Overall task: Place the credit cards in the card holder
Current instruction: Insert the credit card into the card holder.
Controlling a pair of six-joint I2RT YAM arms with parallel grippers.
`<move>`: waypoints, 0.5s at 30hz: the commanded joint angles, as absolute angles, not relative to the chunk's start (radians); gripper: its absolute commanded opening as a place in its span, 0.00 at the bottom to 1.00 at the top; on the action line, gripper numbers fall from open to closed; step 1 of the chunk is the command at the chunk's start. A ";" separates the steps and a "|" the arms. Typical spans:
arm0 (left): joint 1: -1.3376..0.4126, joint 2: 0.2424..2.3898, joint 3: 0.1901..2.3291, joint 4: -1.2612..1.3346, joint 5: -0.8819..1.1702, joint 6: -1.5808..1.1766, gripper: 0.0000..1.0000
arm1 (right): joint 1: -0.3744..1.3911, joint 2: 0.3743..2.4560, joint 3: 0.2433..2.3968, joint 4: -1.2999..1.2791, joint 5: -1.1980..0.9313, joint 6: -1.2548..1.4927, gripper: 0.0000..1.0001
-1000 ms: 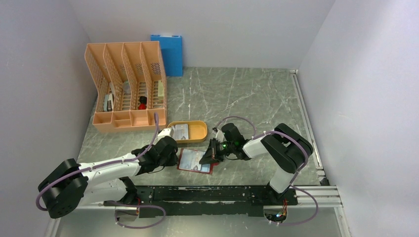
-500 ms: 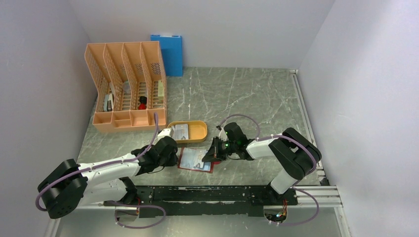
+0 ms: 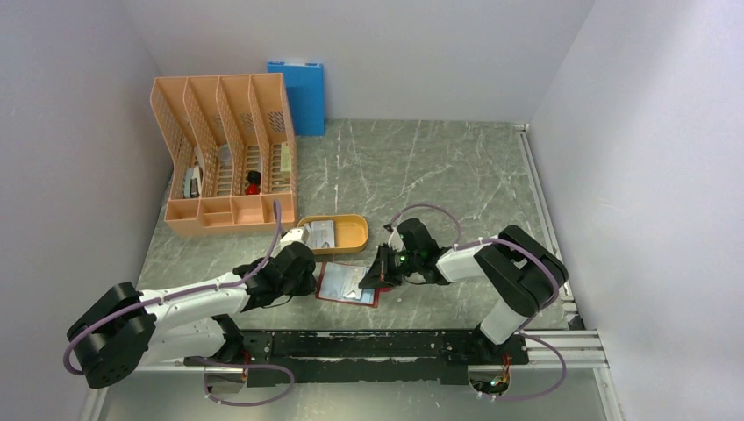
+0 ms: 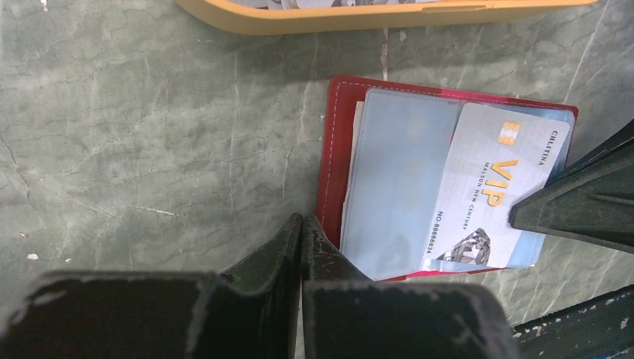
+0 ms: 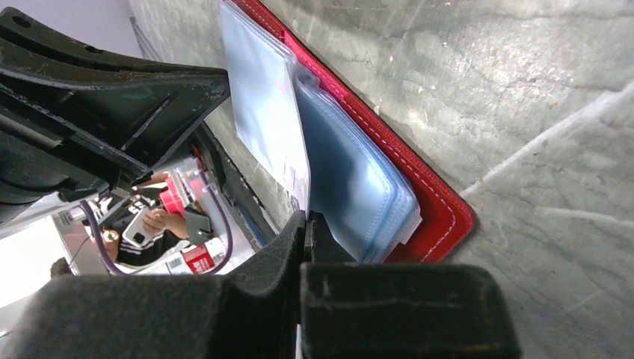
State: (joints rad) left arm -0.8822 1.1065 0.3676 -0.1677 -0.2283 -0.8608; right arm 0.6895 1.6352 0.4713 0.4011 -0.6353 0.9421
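Observation:
The dark red card holder (image 3: 344, 284) lies open on the table between my two grippers, its pale blue-grey pockets up. It also shows in the left wrist view (image 4: 340, 149) and the right wrist view (image 5: 419, 187). A whitish credit card (image 4: 486, 187) printed VIP lies slanted on the right pocket. My right gripper (image 3: 370, 277) is shut on that card's edge (image 5: 273, 127) at the holder's right side. My left gripper (image 4: 301, 224) is shut, its tips resting on the holder's left red border. More credit cards (image 3: 320, 233) lie in the orange oval tray (image 3: 360, 235).
An orange file rack (image 3: 228, 158) stands at the back left with a blue folder (image 3: 298, 95) behind it against the wall. The tray's rim (image 4: 336, 19) is just beyond the holder. A black rail (image 3: 386, 346) runs along the near edge.
My right gripper has shifted slightly away and to the right at the holder's right edge, and its elbow has swung right. My left arm has not moved.

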 commanded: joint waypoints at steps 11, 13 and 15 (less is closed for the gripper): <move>-0.881 1.126 0.336 -0.218 -0.184 -0.850 0.07 | 0.739 1.693 0.480 0.450 -0.613 0.963 0.00; -0.881 1.130 0.337 -0.216 -0.182 -0.849 0.07 | 0.738 1.694 0.477 0.459 -0.617 0.966 0.00; -0.881 1.134 0.336 -0.212 -0.180 -0.847 0.06 | 0.739 1.699 0.474 0.477 -0.621 0.975 0.00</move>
